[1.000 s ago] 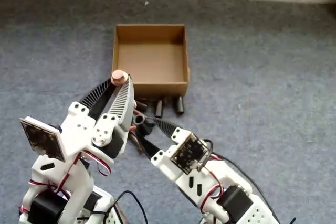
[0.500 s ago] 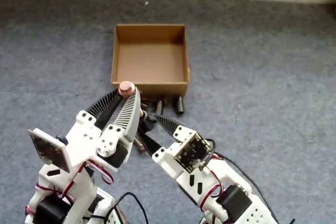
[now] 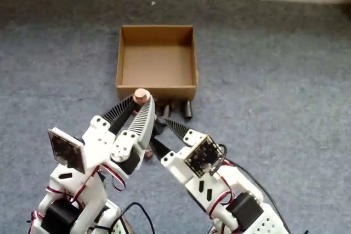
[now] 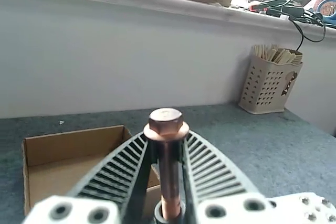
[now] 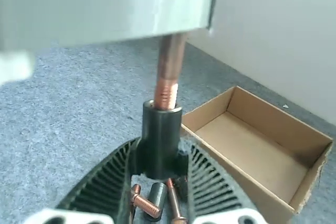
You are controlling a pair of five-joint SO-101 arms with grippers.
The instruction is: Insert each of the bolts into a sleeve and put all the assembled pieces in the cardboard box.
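Note:
My left gripper point(image 4: 167, 150) is shut on a copper bolt point(image 4: 167, 156) held upright, hex head point(image 3: 141, 95) on top. The bolt's threaded tip point(image 5: 167, 95) sits in the mouth of a black sleeve point(image 5: 160, 142), which my right gripper point(image 5: 157, 163) is shut on just below. Both grippers meet in front of the near wall of the empty cardboard box point(image 3: 158, 87). Loose black sleeves point(image 3: 187, 110) lie on the carpet against that wall, and loose bolts point(image 5: 144, 204) with a sleeve lie under the right gripper.
Grey carpet point(image 3: 274, 80) spreads around the box on all sides. A white wall runs along the far edge, with a slotted holder of sticks point(image 4: 270, 83) standing against it off to one side.
My left gripper has carried the bolt to the right and down, from beside the box's front left corner to directly over the sleeve. The right gripper shifted slightly toward it.

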